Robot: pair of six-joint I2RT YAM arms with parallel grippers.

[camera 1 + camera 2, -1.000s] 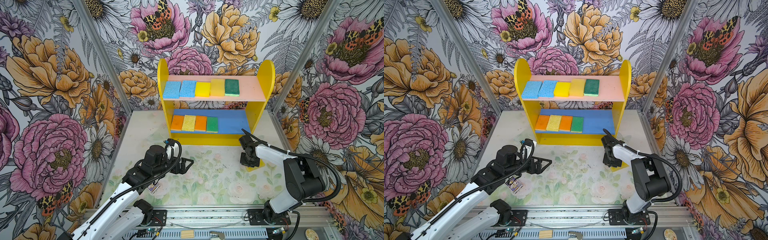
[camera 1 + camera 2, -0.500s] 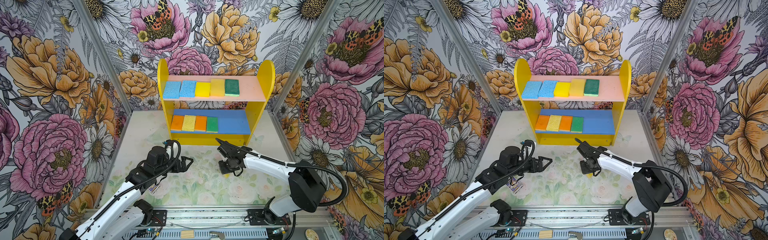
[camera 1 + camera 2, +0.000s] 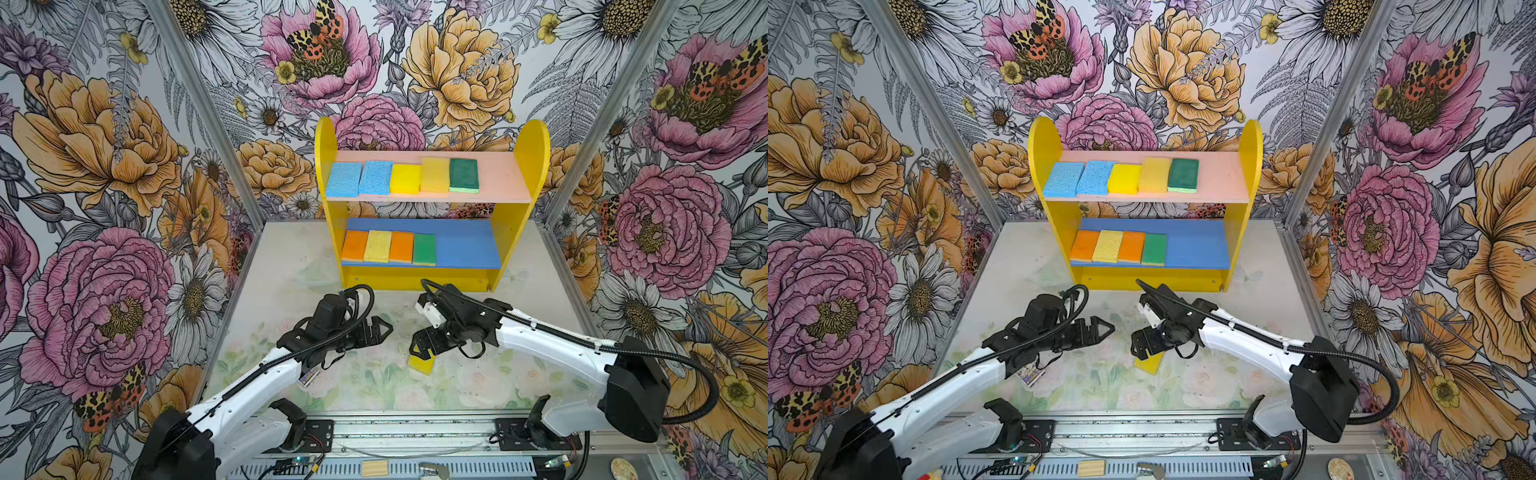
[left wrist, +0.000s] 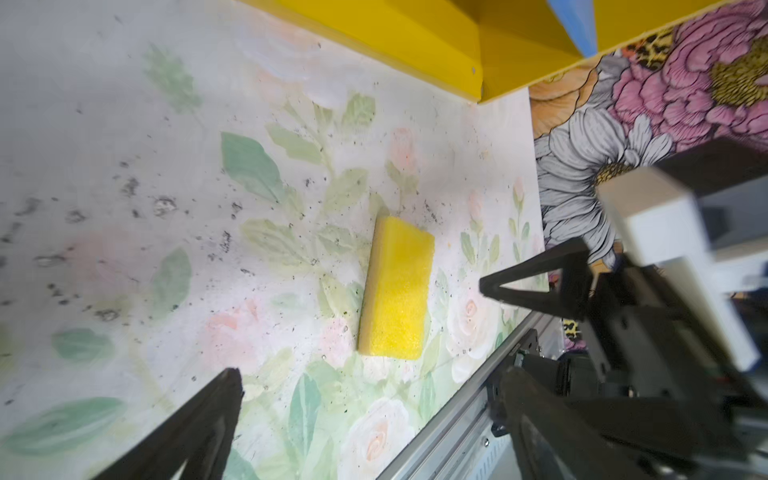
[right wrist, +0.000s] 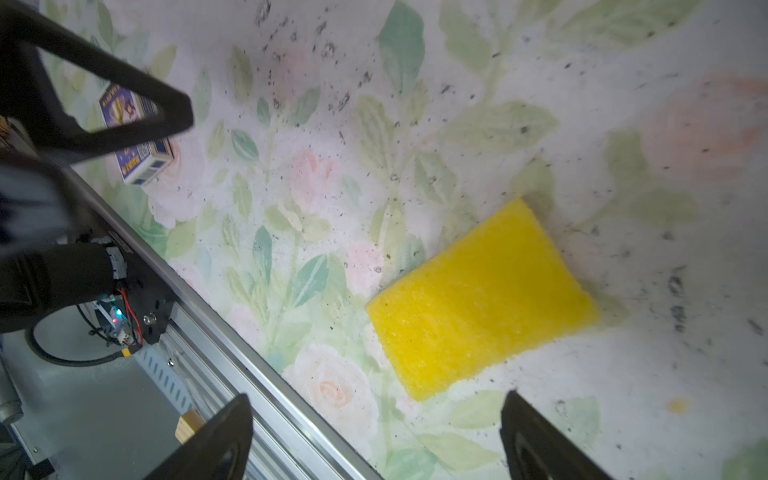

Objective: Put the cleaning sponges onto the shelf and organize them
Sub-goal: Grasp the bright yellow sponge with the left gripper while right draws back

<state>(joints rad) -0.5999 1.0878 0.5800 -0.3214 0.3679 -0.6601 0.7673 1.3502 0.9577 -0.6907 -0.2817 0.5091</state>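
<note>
One yellow cleaning sponge (image 3: 420, 365) (image 3: 1147, 365) lies flat on the table in front of the shelf (image 3: 534, 166). My right gripper (image 3: 422, 347) (image 5: 378, 399) hovers just over its near end, open, holding nothing; the sponge (image 5: 482, 307) lies beyond the fingertips. My left gripper (image 3: 384, 330) (image 4: 370, 374) is open and empty a little to the left, pointed at the sponge (image 4: 395, 291). On the pink board lie two blue, two yellow and one dark green sponge (image 3: 464, 175). The blue board holds orange, yellow, orange and green ones (image 3: 424, 248); its right part is bare.
A small purple card packet (image 3: 309, 377) (image 5: 135, 137) lies under the left arm's forearm. A pale wooden block (image 3: 374, 468) sits on the metal rail (image 3: 415, 432) along the table's front edge. Flowered walls close in both sides and the back.
My right arm swung from the shelf's right front corner to the table's middle with the yellow sponge, then opened and left it on the table. The left arm came down a little.
</note>
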